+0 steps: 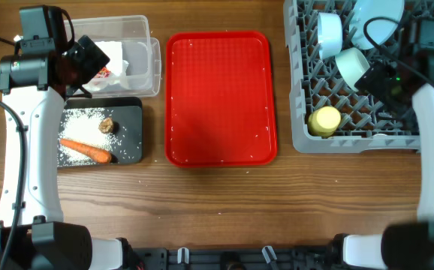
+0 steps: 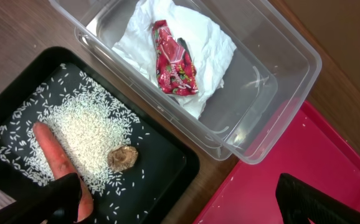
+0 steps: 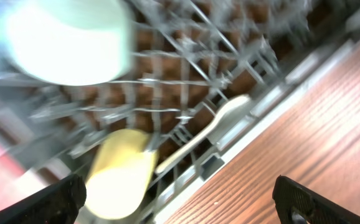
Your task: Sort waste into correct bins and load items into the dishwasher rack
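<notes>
Spoon [image 3: 200,135] in rack [image 3: 167,81], 2 o'clock from cup [image 3: 121,177]: judged light, stiff, slippery; best taken mid-handle. Left hand [image 2: 180,198] and right hand [image 3: 177,198] released, empty

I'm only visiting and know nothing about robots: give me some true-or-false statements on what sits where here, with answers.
1. The red wrapper lies on the napkins in the clear tub. True.
2. The yellow cup stands on the red tray. False: it is in the grey rack.
3. The carrot lies in the black tray. True.
4. The brown lump is in the clear tub. False: it is in the black tray.
</notes>
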`<state>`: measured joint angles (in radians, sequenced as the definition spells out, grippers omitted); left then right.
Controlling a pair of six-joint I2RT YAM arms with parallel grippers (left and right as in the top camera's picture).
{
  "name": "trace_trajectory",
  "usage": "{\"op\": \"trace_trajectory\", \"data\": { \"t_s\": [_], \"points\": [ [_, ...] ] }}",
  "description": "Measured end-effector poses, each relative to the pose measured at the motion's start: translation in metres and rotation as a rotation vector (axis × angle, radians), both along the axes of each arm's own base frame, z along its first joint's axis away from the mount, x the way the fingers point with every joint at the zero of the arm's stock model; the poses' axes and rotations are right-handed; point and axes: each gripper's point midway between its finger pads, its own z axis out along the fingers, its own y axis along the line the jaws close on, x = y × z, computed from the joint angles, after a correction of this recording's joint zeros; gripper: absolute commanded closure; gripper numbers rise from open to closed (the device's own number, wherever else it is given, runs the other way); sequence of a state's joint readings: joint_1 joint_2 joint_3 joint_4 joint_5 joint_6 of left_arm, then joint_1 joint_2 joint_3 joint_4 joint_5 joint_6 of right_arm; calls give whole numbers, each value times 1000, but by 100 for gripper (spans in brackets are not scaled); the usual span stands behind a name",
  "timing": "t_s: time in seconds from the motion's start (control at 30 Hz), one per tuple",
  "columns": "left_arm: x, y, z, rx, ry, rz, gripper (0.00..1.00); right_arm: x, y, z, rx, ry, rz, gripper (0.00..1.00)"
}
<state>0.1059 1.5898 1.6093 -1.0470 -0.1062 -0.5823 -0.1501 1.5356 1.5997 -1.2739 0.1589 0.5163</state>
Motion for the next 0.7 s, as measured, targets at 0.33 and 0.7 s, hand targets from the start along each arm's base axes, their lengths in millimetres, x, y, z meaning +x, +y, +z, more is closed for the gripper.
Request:
{"op": "trace_trajectory", "data": {
  "t_s": [0.33, 0.7],
  "points": [
    [0, 0, 0, -1, 1, 0, 0, -128, 91, 192, -19, -683, 537, 0],
    [0, 0, 0, 0, 0, 0, 0, -118, 90, 168, -216, -734, 714, 0]
  ]
}}
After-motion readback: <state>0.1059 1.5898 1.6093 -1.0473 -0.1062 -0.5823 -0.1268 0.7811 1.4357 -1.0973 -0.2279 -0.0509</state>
